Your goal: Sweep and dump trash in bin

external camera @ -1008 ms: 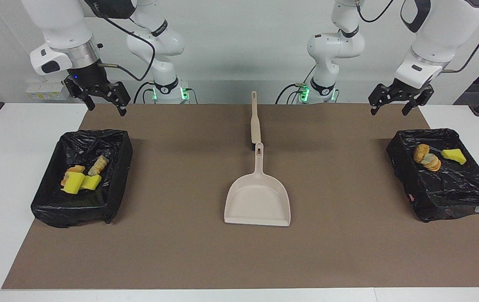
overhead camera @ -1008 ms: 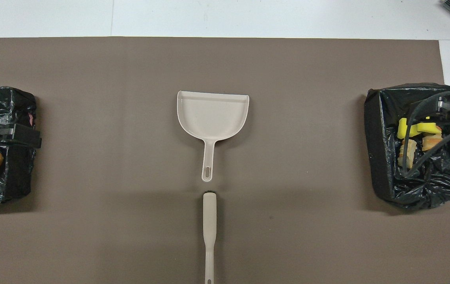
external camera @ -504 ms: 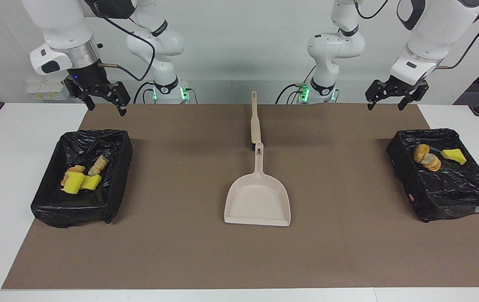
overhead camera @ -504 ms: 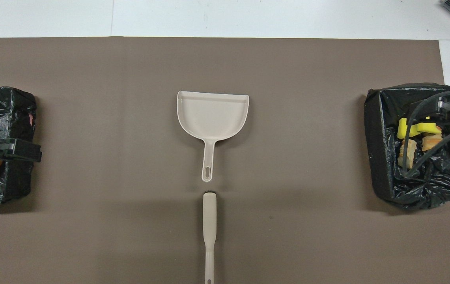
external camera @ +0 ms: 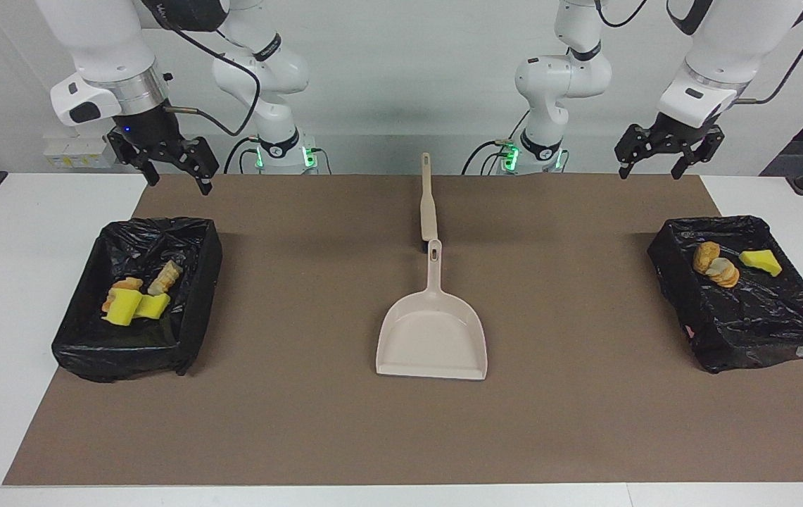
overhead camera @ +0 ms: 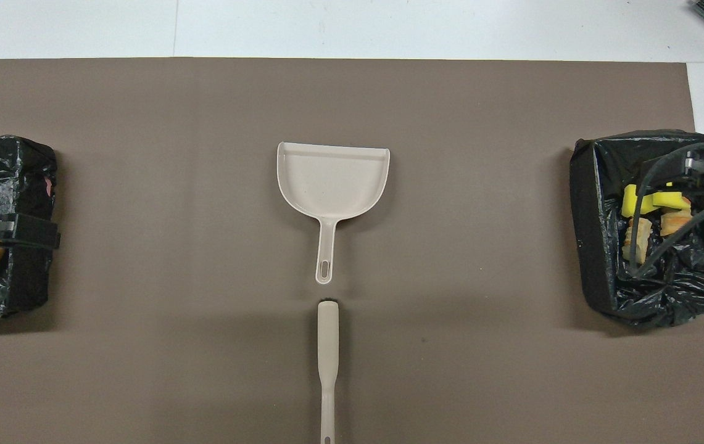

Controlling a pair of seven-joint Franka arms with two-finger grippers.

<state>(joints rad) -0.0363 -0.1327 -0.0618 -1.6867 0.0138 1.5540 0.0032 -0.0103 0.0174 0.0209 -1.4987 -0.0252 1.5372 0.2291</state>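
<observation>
White table (external camera: 35, 211) and a plain pale wall frame the scene, with a brown mat (external camera: 570, 422) covering most of the tabletop. Two bins lined with black bags sit on the mat, one bin (external camera: 193, 282) at the right arm's end and the other bin (external camera: 760, 331) at the left arm's end. Between them, at mid-table, lies a beige dustpan (external camera: 431, 338), mouth pointing away from the robots, handle toward them; a beige brush (external camera: 428, 208) lies in line with that handle, nearer to the robots, its tip just beside the handle's end, though whether they touch is hard to judge. All the trash is in the bins: yellow wedges and tan lumps (external camera: 135, 296) in the bin at the right arm's end, a yellow wedge (external camera: 760, 262) and brown lumps (external camera: 716, 266) in the other. Both arms wait, raised. The right gripper (external camera: 177, 179) hangs high up by its bin, fingers apart and holding nothing. The left gripper (external camera: 654, 169) hangs likewise near its bin, fingers spread and bare.
</observation>
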